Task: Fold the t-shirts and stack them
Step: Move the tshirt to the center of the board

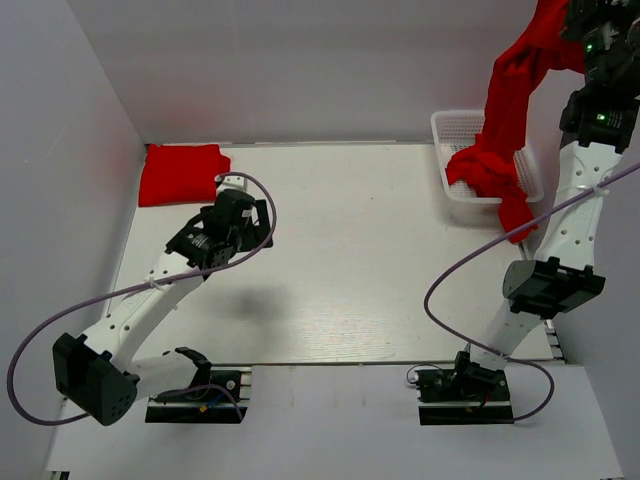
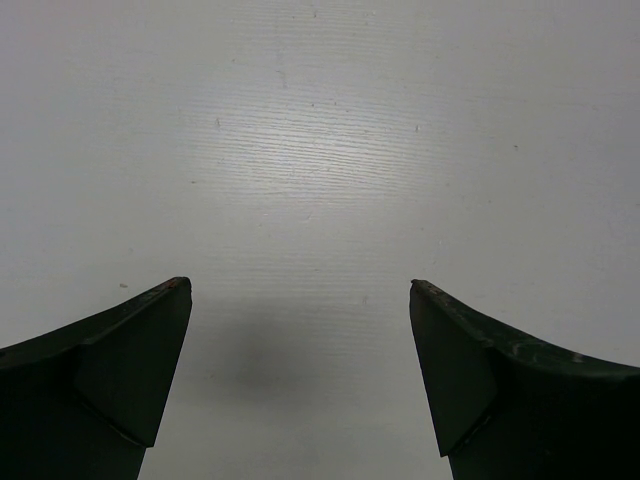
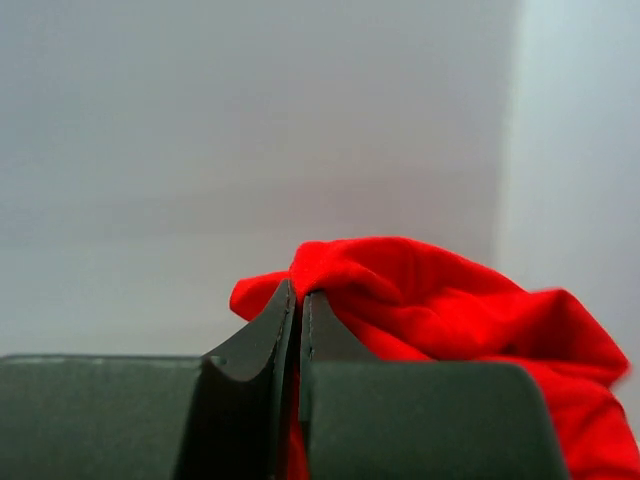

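One shirt [image 1: 508, 95] hangs at 1 o'clock, pinched by the right claw [image 3: 298, 305] (jaws clamped tight on a bunched fold). Its lower end drapes into the basket [image 1: 455, 122] at the far right edge of the surface [image 1: 350, 260]. A folded shirt [image 1: 180, 175] lies flat at 10 o'clock, in the far left corner. The left claw [image 2: 300, 283] hovers above the surface, spread wide, holding nothing.

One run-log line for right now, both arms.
right gripper: shut on hanging t-shirt, tail in basket | left gripper: open, empty, above table | folded t-shirt: far-left corner
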Robot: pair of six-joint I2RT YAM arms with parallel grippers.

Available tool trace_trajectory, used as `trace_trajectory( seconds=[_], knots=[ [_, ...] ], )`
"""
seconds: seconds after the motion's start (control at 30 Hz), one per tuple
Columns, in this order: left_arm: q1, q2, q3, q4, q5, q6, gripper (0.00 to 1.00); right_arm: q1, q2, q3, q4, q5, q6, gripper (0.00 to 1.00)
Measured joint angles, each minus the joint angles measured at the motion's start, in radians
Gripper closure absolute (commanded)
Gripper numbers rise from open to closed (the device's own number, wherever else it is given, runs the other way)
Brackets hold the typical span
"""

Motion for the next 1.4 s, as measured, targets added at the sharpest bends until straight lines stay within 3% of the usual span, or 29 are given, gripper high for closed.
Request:
trace_trajectory(
  seconds=[0.23,0.37,0.57,0.8,0.83,0.87,0.9,1.1,1.27,1.4],
  knots=[
    [0.000,-0.085,-0.011,-0.029,-0.001,-0.026,0.00,0.063,-0.073,-0.011,0.029,-0.298,0.126,1.00],
    [0.000,-0.103,-0.009,-0.076,-0.002,-0.058,0.00,0.156,-0.139,-0.136,0.037,-0.433,0.121,1.00],
    [0.000,-0.106,-0.001,-0.204,-0.016,-0.130,0.00,0.309,-0.306,-0.502,0.060,-0.526,0.058,1.00],
    [0.000,-0.150,-0.002,-0.269,-0.023,-0.185,0.00,0.482,-0.512,-1.212,0.242,-0.501,0.083,1.00],
    [0.000,-0.153,-0.002,-0.272,-0.023,-0.189,0.00,0.504,-0.504,-1.286,0.264,-0.500,0.090,0.96],
    [0.000,-0.153,-0.002,-0.277,-0.023,-0.192,0.00,0.526,-0.482,-1.353,0.265,-0.500,0.100,0.60],
    [0.000,-0.151,-0.002,-0.282,-0.023,-0.193,0.00,0.546,-0.455,-1.399,0.257,-0.498,0.111,0.11],
    [0.000,-0.092,0.005,-0.313,-0.018,-0.200,0.00,0.624,-0.357,-1.510,0.127,-0.400,0.107,0.10],
    [0.001,-0.040,0.026,-0.333,-0.008,-0.200,0.00,0.621,-0.476,-1.490,0.055,-0.220,0.104,0.10],
    [0.001,-0.037,0.034,-0.337,0.004,-0.200,0.00,0.621,-0.581,-1.410,-0.064,0.012,0.105,0.10]
  ],
)
